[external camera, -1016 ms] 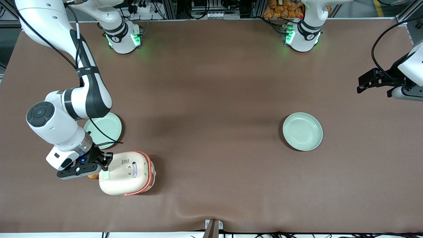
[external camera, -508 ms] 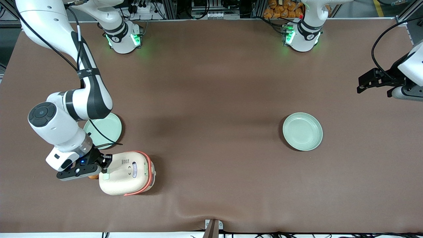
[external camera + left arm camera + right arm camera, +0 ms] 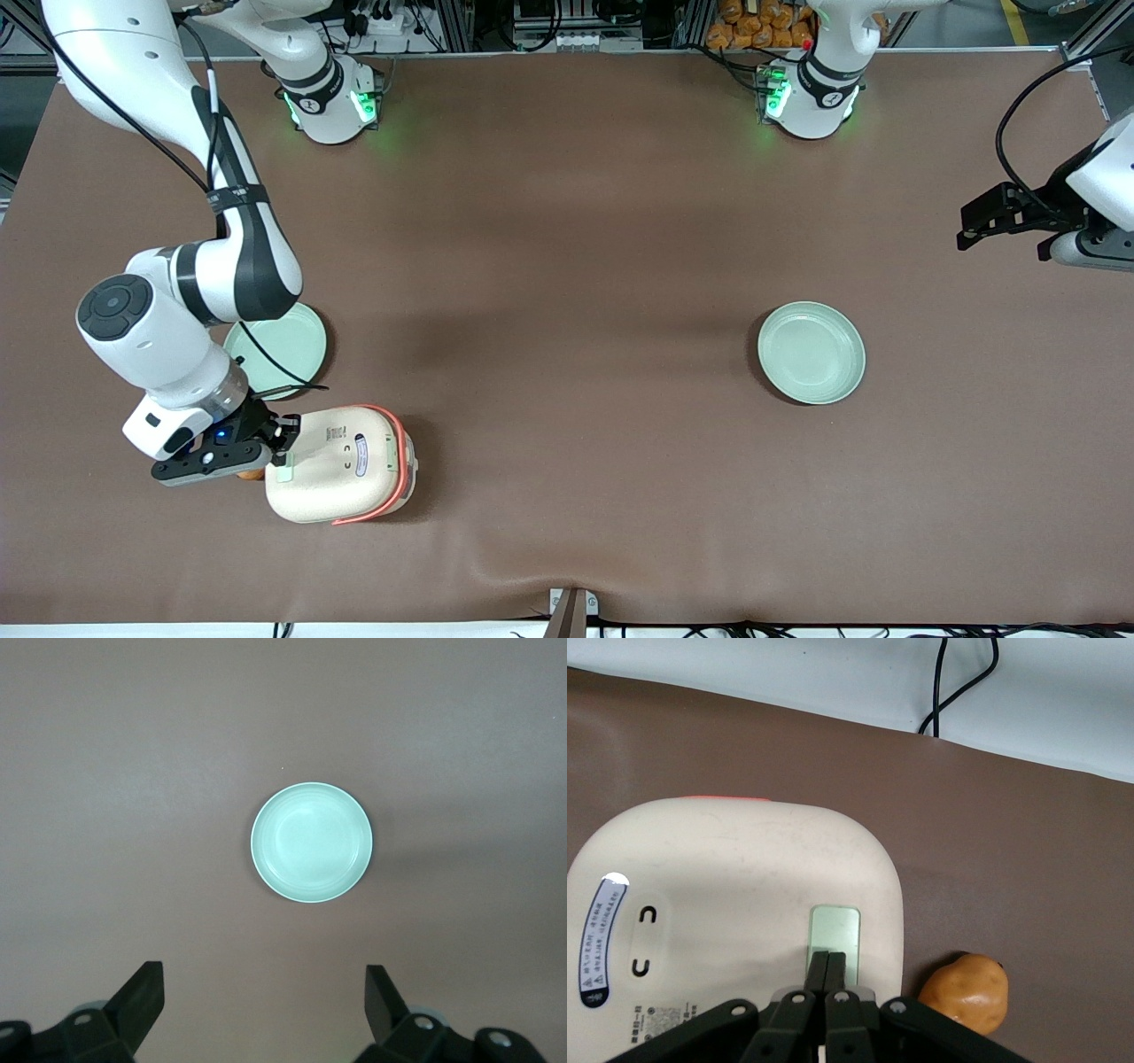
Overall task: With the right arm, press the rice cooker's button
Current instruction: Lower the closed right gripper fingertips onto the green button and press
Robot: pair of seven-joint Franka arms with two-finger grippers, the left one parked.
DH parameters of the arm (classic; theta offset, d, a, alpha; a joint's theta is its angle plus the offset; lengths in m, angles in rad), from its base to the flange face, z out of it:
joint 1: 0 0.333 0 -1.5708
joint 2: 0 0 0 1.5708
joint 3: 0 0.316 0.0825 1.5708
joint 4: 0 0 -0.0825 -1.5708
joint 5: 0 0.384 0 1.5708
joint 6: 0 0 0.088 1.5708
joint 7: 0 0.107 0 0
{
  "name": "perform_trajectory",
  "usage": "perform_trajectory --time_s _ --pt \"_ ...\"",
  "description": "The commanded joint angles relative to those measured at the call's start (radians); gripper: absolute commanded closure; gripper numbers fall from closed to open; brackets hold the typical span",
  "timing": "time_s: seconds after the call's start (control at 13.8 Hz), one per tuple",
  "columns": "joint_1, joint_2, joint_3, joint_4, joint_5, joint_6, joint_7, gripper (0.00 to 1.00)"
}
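Note:
The cream rice cooker (image 3: 341,465) with its coral handle band stands near the table's front edge, toward the working arm's end. Its pale-green button (image 3: 835,929) sits on the lid (image 3: 726,904) near the rim. The right arm (image 3: 159,328) reaches down beside the cooker, and my gripper (image 3: 282,454) (image 3: 828,955) is shut, fingers pressed together, with the tips over the button's edge; whether they touch it does not show. The button (image 3: 284,473) shows just past the fingertips in the front view.
A small brown potato-like object (image 3: 967,992) lies on the table against the cooker. One mint plate (image 3: 279,346) lies partly under the arm, farther from the front camera than the cooker. Another mint plate (image 3: 811,352) (image 3: 311,842) lies toward the parked arm's end.
The arm's elbow and gripper have barely shifted; the shut fingertips still sit over the button's edge. The cooker has not moved.

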Motion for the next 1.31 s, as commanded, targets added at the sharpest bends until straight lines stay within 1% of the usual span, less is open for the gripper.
perform_trajectory --time_s 0.0,1.23 --pt "0.003 0.028 -0.004 0.017 -0.023 0.031 -0.014 1.0" --pt "-0.005 0.052 -0.006 0.007 -0.02 0.04 -0.013 1.0"
